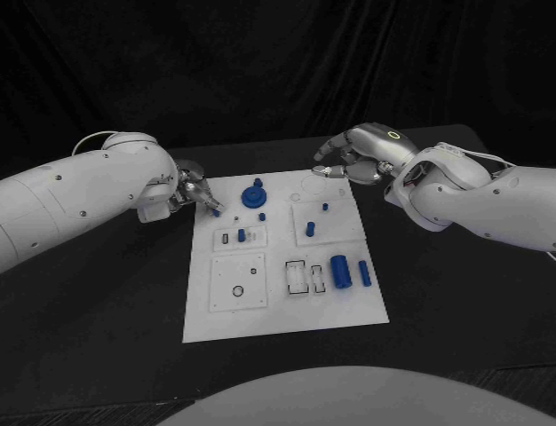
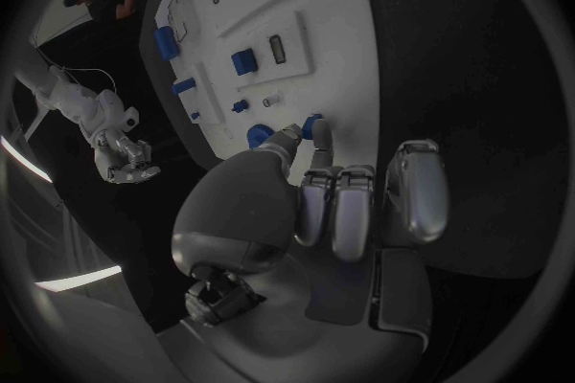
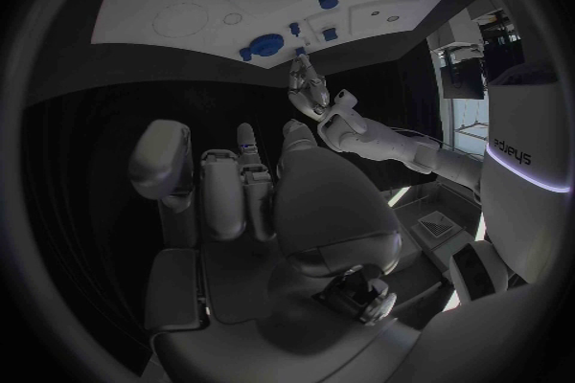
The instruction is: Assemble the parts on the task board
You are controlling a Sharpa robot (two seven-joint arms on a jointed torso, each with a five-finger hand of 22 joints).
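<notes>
Part (image 2: 314, 125) pinched by left hand (image 1: 191, 191) fingers (image 2: 291, 136).

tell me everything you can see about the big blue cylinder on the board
The big blue cylinder is a smooth, matte, plastic-looking part with rounded ends. It lies on its side, lengthwise toward the robot, on the near right part of the white task board. A thinner blue pin lies on its right, black-outlined slots on its left. Neither hand touches it.
</notes>
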